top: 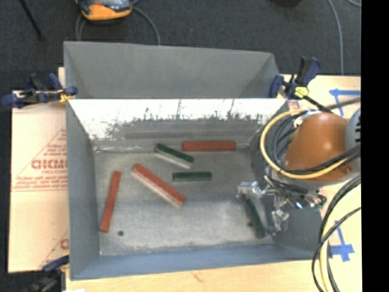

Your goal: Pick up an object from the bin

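Observation:
My gripper [262, 207] is low in the bin's right end, close to the right wall. Its fingers stand open. A dark green stick [255, 219] lies on the bin floor right at the fingertips, running from the gripper toward the front right corner; its upper end is partly hidden by the gripper. Whether the fingers touch it I cannot tell. The nearest other thing is a second dark green stick [192, 176], lying flat in the middle of the floor, well to the gripper's left.
A red and pale stick [158, 185] lies slantwise at centre. A red stick [110, 201] lies near the left wall. A green and white stick [174, 154] and a red stick [208, 145] lie by the back wall. The arm's orange cover and cables hang over the right rim.

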`<state>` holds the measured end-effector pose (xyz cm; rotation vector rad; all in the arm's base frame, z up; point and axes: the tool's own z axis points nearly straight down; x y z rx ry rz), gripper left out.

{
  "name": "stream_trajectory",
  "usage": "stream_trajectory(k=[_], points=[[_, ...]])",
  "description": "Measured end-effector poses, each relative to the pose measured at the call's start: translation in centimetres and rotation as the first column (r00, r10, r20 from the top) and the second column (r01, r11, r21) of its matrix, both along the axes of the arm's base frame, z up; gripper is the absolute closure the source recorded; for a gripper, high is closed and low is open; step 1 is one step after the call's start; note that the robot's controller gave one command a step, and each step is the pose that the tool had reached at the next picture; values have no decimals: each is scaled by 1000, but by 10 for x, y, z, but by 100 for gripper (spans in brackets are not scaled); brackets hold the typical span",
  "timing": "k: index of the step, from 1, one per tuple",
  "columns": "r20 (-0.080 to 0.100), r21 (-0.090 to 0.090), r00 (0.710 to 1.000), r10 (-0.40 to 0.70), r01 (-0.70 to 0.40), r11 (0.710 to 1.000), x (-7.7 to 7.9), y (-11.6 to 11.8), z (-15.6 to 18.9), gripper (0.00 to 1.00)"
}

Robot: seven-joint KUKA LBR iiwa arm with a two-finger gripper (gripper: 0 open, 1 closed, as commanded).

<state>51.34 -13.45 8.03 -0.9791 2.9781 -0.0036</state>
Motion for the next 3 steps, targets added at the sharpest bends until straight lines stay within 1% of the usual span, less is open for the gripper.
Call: stream_trajectory(k=[1, 2, 3], points=[[-2, -3, 855, 519, -519, 855, 14, 24, -9, 100], [-2, -3, 855, 519, -519, 855, 13, 24, -9, 100], [0, -7, 826, 563, -563, 826, 7, 21, 186, 100]])
